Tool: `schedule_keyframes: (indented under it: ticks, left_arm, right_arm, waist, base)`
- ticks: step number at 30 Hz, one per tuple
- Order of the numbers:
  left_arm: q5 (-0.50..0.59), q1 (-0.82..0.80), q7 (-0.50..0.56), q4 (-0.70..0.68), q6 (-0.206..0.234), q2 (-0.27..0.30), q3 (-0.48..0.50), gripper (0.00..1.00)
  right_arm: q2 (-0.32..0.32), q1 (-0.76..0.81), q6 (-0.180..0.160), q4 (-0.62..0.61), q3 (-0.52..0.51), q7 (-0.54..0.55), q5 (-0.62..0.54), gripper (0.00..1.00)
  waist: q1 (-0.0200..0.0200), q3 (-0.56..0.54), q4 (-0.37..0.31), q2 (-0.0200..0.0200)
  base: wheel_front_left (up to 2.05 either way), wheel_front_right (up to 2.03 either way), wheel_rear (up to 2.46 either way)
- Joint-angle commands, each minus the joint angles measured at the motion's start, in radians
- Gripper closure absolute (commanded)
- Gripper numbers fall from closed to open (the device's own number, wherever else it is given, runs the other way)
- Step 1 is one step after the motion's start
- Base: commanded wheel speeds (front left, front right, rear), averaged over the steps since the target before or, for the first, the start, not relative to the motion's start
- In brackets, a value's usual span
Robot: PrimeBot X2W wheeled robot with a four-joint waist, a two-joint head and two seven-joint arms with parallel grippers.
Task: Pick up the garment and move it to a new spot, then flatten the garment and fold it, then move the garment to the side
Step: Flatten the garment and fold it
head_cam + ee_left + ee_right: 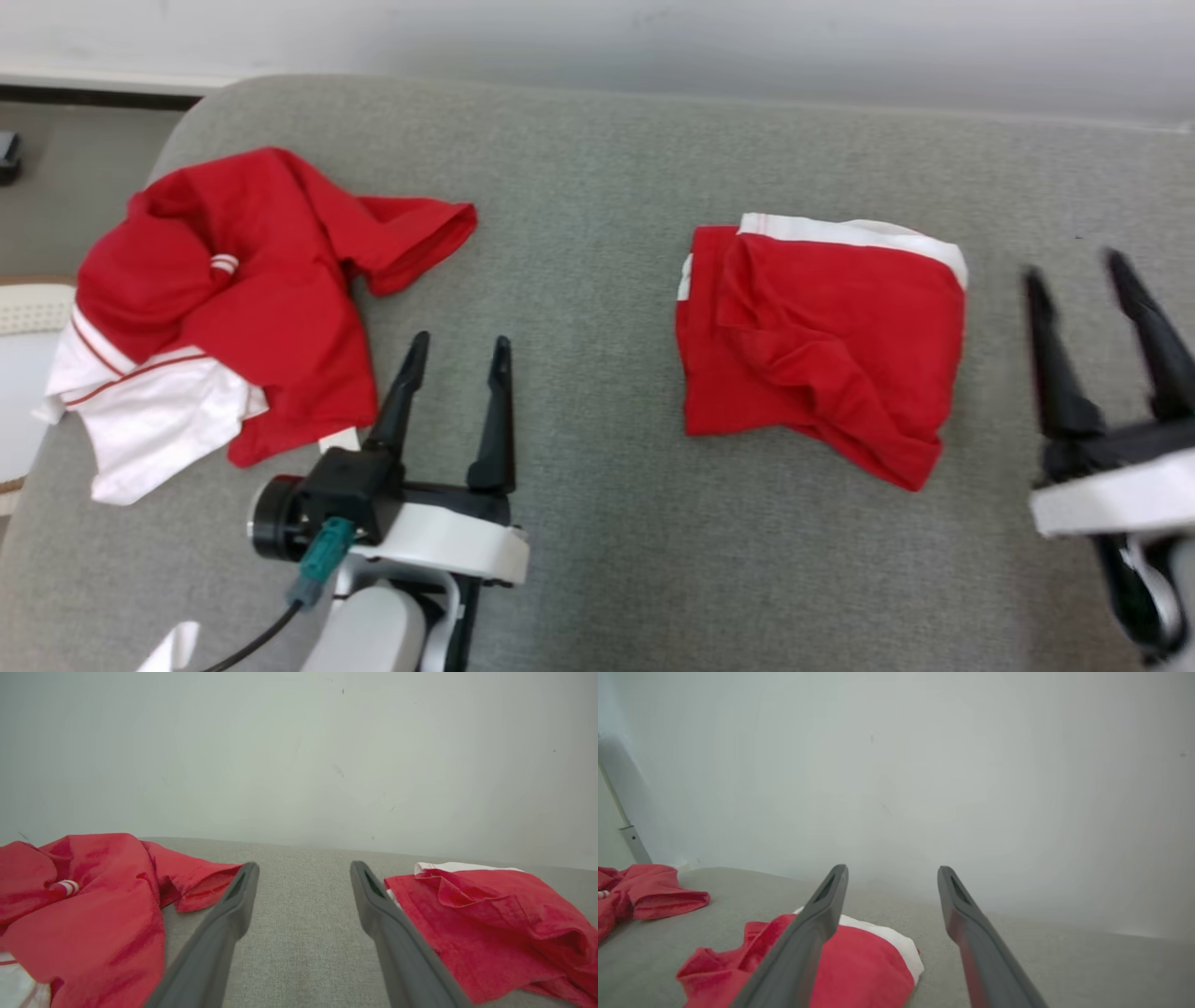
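Observation:
A folded red garment (822, 345) with a white band along its far edge lies on the grey cushion (597, 187), right of centre. My right gripper (1074, 266) hovers open just to its right, with nothing between the fingers; in the right wrist view the folded garment (859, 970) sits below and left of this gripper (893, 869). My left gripper (461, 341) stands open and empty between the folded garment (490, 933) and a crumpled one. In the left wrist view its fingers (303, 865) frame bare grey fabric.
A crumpled red and white garment (224, 308) lies at the cushion's left end, also seen in the left wrist view (84, 914). The cushion's rounded left edge drops to the floor (65, 187). A pale wall (653, 37) runs behind.

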Motion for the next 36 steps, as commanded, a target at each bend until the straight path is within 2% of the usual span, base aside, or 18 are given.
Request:
schedule_keyframes:
  ticks: [1,6,10,22,36]
  left_arm:
    - [0.013,0.017,0.0,0.006,-0.003,0.017,0.014,0.0]
    - [0.033,0.049,0.0,0.018,0.003,0.048,0.039,0.0]
    - [0.036,0.085,0.0,0.029,0.006,0.072,0.048,0.0]
    - [0.022,0.16,0.018,0.038,0.002,0.104,0.037,0.0]
    - [0.025,0.136,0.018,0.016,0.004,0.109,0.02,0.0]
  right_arm:
    - [0.003,0.06,-0.002,-0.018,-0.053,-0.006,-0.017,0.0]
    - [0.029,0.2,-0.002,-0.061,-0.172,0.013,-0.05,0.0]
    - [0.068,0.284,-0.002,-0.107,-0.207,0.03,-0.065,0.0]
    - [0.134,0.4,-0.002,-0.184,-0.219,0.085,-0.086,0.0]
    - [0.124,0.39,-0.002,-0.204,-0.223,0.112,-0.078,0.0]
  waist:
    - [0.0,-0.014,-0.018,0.0]
    - [0.0,-0.05,-0.055,0.0]
    - [0.0,-0.082,-0.082,0.0]
    - [0.0,-0.166,-0.108,0.0]
    - [0.0,-0.146,-0.1,0.0]
  base:
    - [0.0,0.0,0.0]
    - [0.0,0.0,0.0]
    - [0.0,0.0,0.0]
    - [0.0,0.0,0.0]
    - [0.0,0.0,0.0]
